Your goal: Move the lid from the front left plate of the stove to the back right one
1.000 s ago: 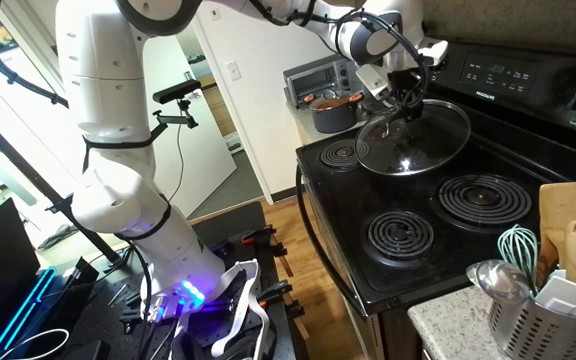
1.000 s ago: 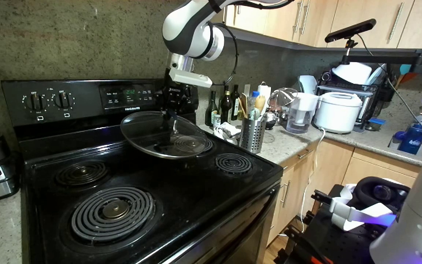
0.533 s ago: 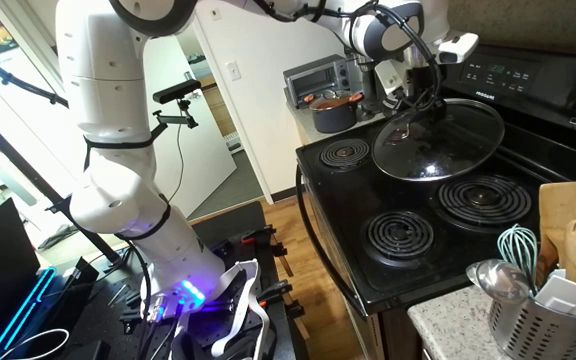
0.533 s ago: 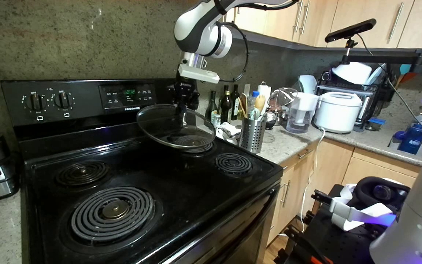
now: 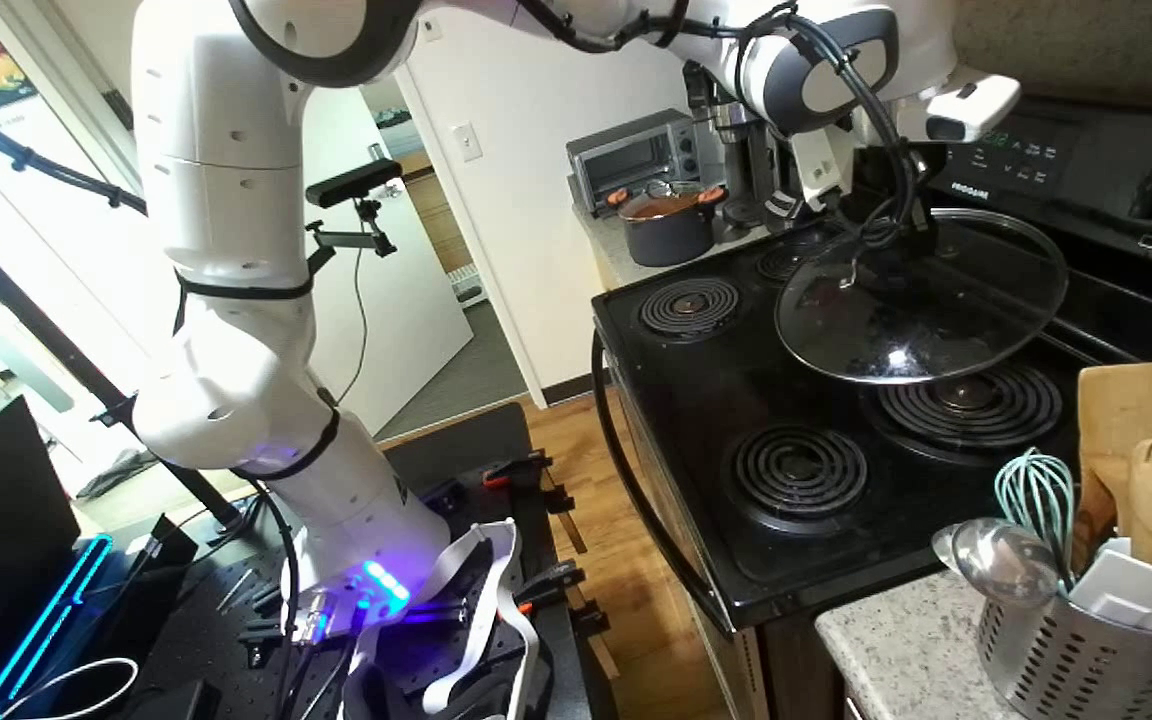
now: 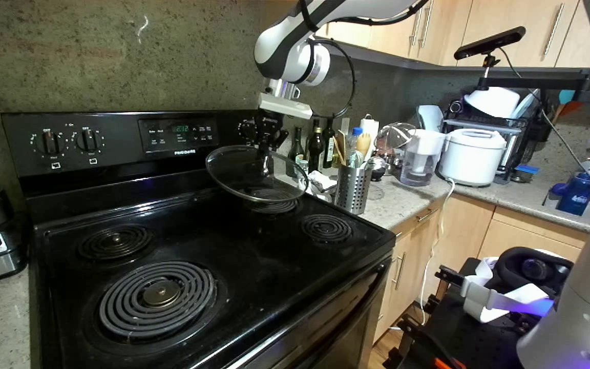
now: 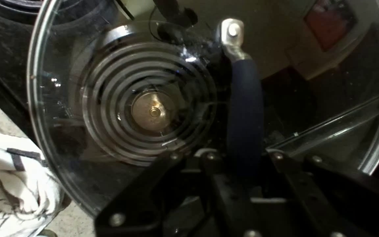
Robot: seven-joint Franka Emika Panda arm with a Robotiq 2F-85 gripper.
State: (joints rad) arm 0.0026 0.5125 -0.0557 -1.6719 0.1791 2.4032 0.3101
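The lid [image 5: 896, 335], clear glass with a metal rim, hangs tilted above the black stove [image 6: 254, 266]. It also shows in an exterior view [image 6: 233, 171] and fills much of the wrist view [image 7: 61, 131]. My gripper [image 7: 246, 161] is closed around its dark blue handle [image 7: 246, 105]; the fingertips are dark and hard to see. The back right burner [image 5: 1001, 415] is partly behind the lid in both exterior views and shows through the glass in the wrist view. The front left burner [image 6: 121, 302] is bare.
The raised control panel [image 6: 182, 134] stands behind the lid. A small front right burner [image 5: 801, 470] lies nearer the front edge. A steel utensil holder [image 5: 1066, 650] stands on the counter beside the stove. Bottles [image 6: 317, 148] and a white cloth [image 7: 15, 191] are near the back right.
My gripper has carried the lid a little farther over the back right burner. The lid stays raised and tilted.
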